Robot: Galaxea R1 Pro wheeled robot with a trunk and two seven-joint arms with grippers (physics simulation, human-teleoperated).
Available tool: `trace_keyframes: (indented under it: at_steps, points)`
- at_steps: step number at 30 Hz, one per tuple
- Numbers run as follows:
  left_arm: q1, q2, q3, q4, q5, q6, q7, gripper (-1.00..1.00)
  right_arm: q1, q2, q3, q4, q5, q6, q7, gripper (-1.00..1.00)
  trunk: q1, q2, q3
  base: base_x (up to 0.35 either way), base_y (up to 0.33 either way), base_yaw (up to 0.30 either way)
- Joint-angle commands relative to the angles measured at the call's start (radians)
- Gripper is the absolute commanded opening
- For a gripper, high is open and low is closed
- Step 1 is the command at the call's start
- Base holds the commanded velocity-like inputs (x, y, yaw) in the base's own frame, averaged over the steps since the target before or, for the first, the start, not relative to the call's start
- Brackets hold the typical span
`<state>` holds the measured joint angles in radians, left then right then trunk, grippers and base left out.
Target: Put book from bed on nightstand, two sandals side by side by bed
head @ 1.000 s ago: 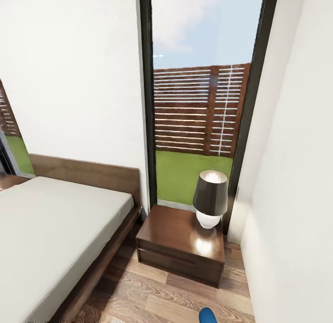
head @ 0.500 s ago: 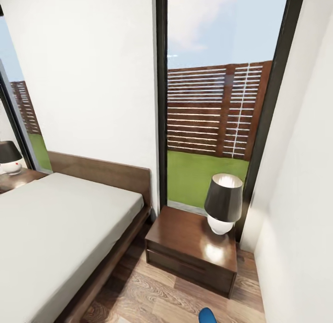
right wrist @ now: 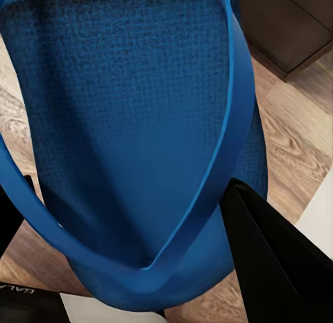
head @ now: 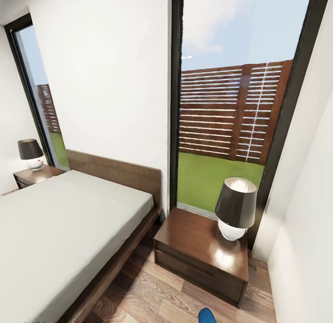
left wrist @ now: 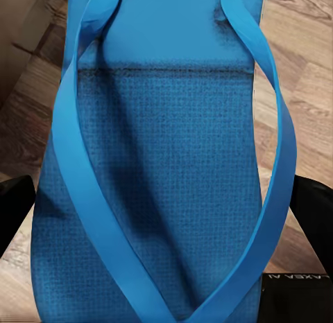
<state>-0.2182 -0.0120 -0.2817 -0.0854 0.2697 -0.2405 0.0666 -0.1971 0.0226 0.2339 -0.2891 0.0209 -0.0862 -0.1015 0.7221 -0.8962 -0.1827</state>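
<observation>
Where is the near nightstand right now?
In the head view the near nightstand stands right of the bed, below the window, carrying a lamp.

Very little lettering can be read. In the left wrist view, white capital letters stand upside down on the black base of the robot, at the corner beside the blue sandal [left wrist: 163, 170]; they appear to spell part of "GALAXEA", cut off by the edge. In the right wrist view, similar inverted white letters sit on the black base of the robot, too cropped to read with certainty.
</observation>
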Motion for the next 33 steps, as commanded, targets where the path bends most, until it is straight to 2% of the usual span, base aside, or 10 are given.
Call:
trace_keyframes:
  at_steps: [1,6,17,33]
  points:
    - [-0.001,0.0,-0.008,0.001,0.008,-0.003,0.004,-1.0,-0.001,-0.001,0.007,0.001,0.001,-0.002,-0.009,-1.0,0.0,-0.001,-0.001,0.0,-0.036,0.253]
    - [0.0,0.0,-0.009,0.001,0.008,-0.003,0.003,-1.0,-0.001,-0.001,0.007,0.0,0.001,-0.001,-0.009,-1.0,0.0,-0.001,0.003,0.02,-0.015,0.222]
    - [0.0,0.0,-0.01,0.001,0.008,-0.005,0.002,-1.0,-0.001,-0.001,0.007,0.001,0.001,-0.002,-0.009,-1.0,0.0,-0.001,0.004,0.033,-0.019,0.073]
    - [0.0,0.0,-0.01,0.001,0.008,-0.004,0.003,-1.0,-0.001,0.0,0.008,0.001,0.002,-0.001,-0.009,-1.0,0.0,-0.001,0.004,0.001,-0.001,0.235]
